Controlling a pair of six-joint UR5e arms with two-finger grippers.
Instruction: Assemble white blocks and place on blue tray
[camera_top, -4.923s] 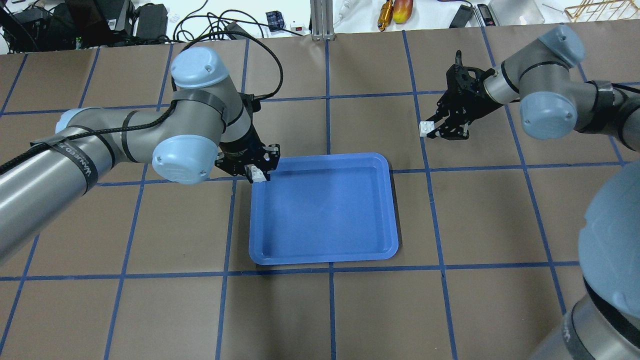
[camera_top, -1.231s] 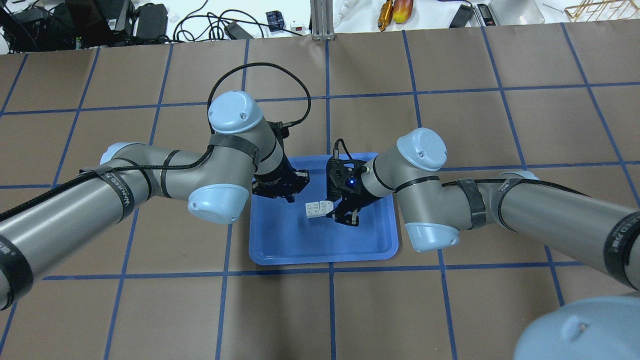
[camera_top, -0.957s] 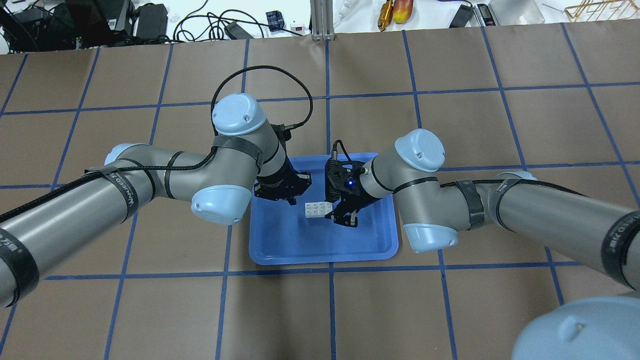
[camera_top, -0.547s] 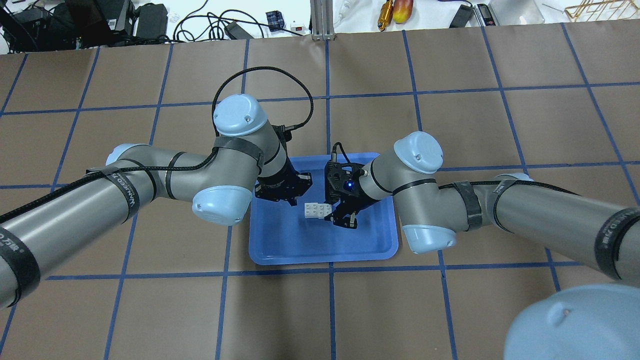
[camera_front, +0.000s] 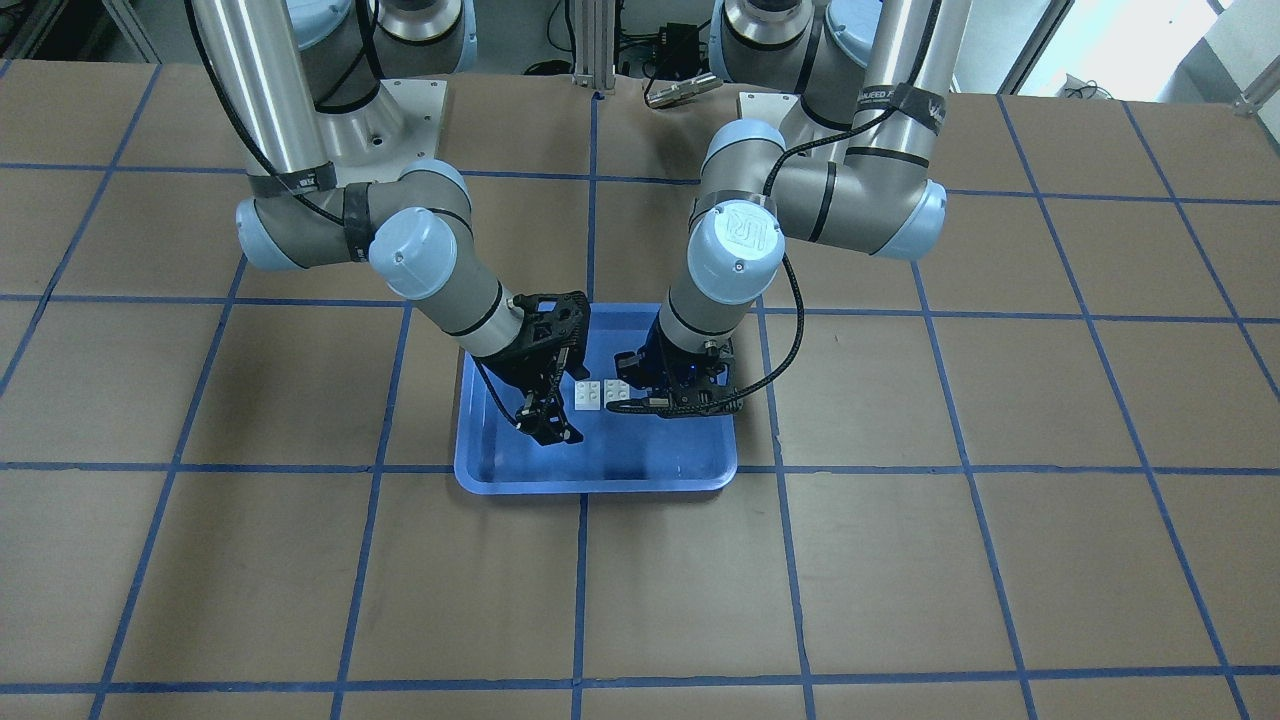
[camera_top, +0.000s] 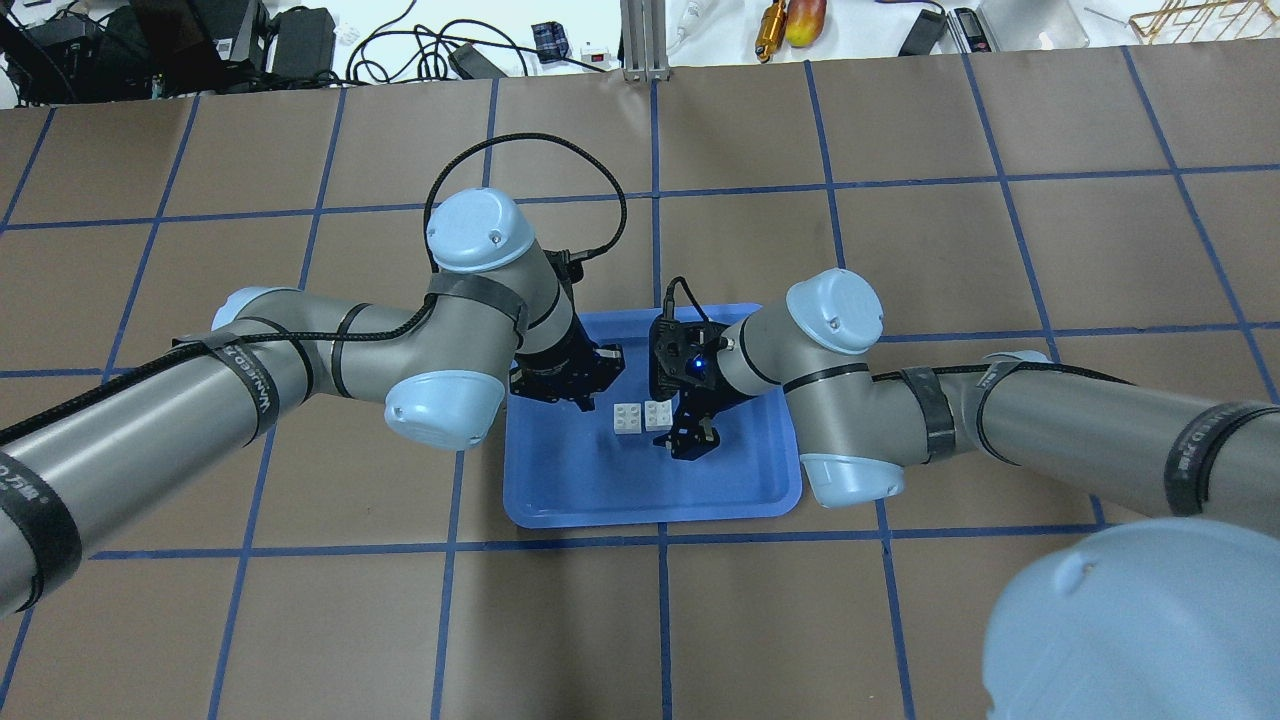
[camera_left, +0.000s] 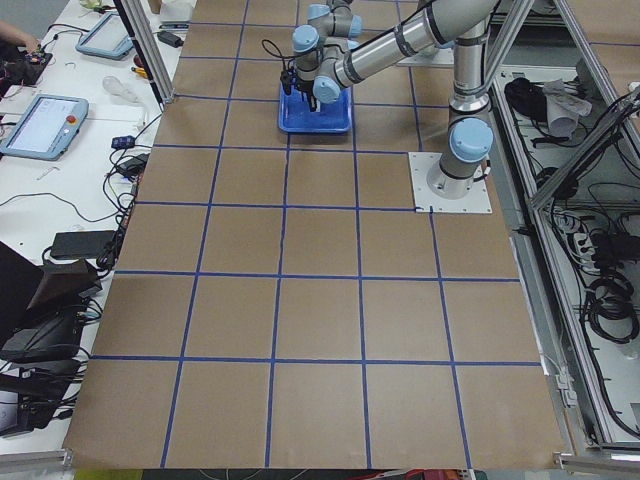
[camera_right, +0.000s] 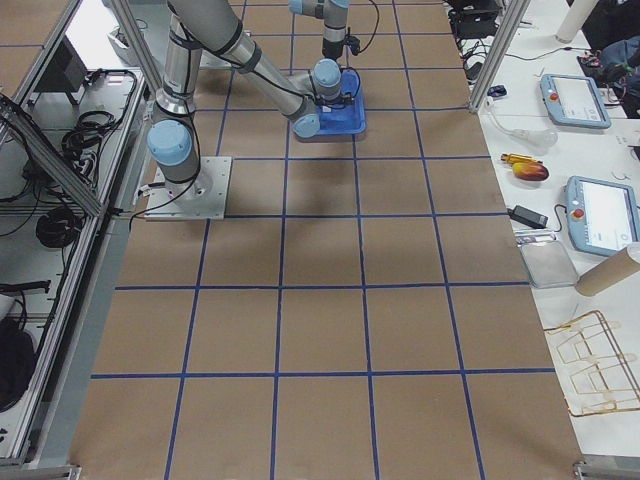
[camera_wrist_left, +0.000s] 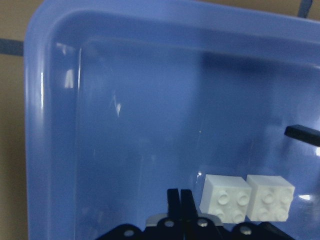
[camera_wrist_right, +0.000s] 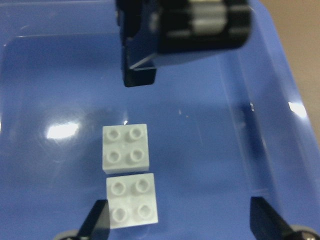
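Black-fingered, the right end effector hangs spread around one of the white blocks, the left end effector pressed together on nothing beside them, so an off-centre closing could twist the studs-up, thinly gapped row lying along the blue tray.
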